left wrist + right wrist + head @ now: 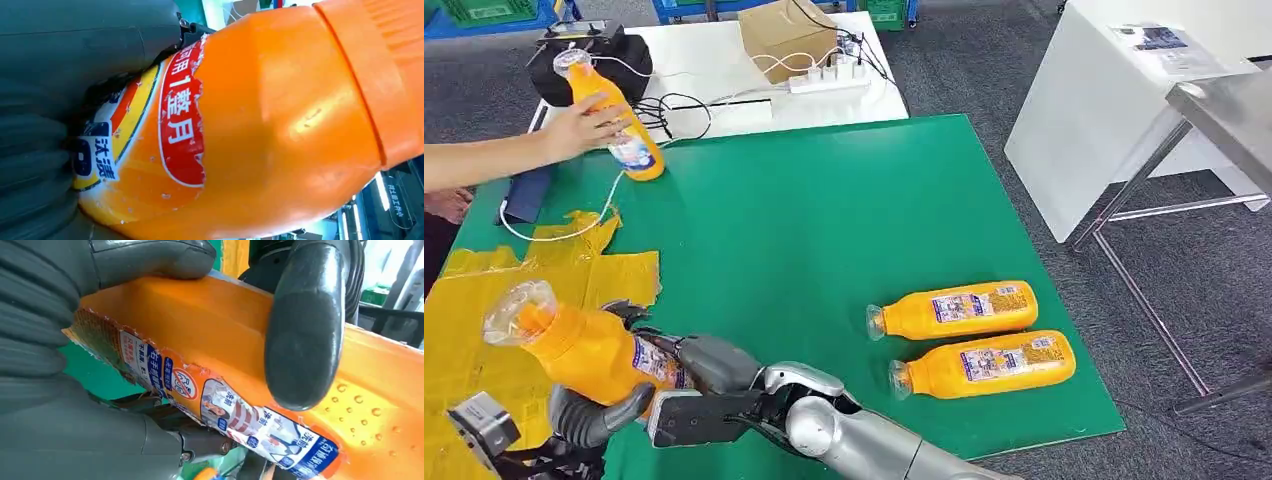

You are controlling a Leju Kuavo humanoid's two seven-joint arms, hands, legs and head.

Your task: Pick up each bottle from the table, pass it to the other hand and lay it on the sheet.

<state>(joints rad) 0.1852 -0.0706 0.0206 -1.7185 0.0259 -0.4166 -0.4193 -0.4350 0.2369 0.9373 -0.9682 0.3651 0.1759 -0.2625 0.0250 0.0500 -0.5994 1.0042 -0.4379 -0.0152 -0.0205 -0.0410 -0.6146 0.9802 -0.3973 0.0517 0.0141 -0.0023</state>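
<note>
Down at 7 o'clock both hands clasp 1 orange bottle (584, 350), left hand (589, 415) under it, right hand (709, 365) gripping its base.

Beyond the green mat, a brown cardboard box (787, 35) and a white power strip (829, 78) sit on the white desk (714, 60), near a black bag (599, 55) with tangled cables.

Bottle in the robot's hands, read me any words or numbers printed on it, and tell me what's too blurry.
"1整月" on the red band of the held bottle label.
"汰渍" on the white patch of the same label.
Small print on its blue and white label strip: too small to read.
Labels on the two lying bottles and the bottle under the person's hand: too small to read.
</note>
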